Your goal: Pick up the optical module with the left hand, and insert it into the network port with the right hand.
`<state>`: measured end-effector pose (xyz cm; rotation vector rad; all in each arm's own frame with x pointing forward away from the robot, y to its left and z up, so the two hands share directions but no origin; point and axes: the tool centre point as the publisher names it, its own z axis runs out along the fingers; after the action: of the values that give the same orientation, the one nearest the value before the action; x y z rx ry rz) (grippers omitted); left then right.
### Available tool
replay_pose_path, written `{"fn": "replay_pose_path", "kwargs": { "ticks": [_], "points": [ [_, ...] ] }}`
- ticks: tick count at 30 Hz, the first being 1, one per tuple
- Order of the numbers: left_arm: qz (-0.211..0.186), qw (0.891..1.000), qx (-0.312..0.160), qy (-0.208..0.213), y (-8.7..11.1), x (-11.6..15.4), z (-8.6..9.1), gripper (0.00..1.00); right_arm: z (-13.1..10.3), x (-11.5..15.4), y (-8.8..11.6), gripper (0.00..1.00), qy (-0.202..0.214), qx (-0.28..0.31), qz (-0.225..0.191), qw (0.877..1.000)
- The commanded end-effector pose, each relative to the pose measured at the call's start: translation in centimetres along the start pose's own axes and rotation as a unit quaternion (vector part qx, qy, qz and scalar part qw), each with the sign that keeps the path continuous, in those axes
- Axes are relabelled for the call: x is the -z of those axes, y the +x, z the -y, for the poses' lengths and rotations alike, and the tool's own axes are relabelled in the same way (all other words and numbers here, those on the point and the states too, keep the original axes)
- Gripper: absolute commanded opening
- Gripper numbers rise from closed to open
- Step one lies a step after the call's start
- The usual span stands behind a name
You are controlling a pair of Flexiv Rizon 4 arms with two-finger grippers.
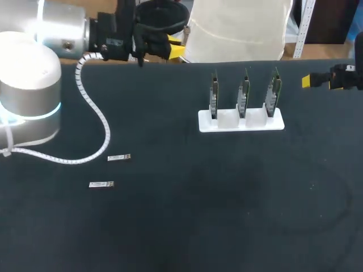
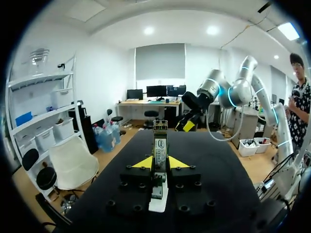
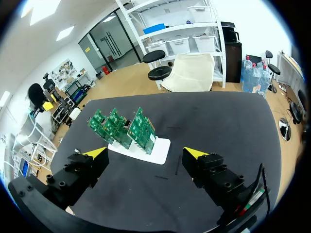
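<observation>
Pickup looks done: left hand (image 2: 160,162) pinches the optical module (image 2: 160,141) upright, well left of the white rack (image 1: 241,123) of network cards (image 1: 243,96). Right hand (image 3: 146,153) hangs spread, right of the rack. Handover and insertion remain; two spare modules (image 1: 119,157) lie on the tabletop (image 1: 227,215).

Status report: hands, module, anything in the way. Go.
Left hand shut on module. Right hand open, empty. Nothing between right hand and boards. Two spare modules on table.
</observation>
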<state>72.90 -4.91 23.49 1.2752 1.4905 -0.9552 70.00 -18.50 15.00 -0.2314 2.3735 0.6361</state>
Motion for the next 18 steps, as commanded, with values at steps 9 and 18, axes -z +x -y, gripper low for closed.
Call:
{"fn": "replay_pose_path", "kwargs": {
  "ticks": [9,18],
  "points": [
    [0.081,0.996,0.005,0.050,-0.1,-4.2,0.9,0.00,0.0,0.0,0.0,1.00,0.000,0.000,0.000,1.000],
    [0.068,0.994,0.000,0.081,0.8,-7.0,1.1,0.00,0.0,0.0,0.0,1.00,0.000,0.000,0.000,1.000]
  ]
}}
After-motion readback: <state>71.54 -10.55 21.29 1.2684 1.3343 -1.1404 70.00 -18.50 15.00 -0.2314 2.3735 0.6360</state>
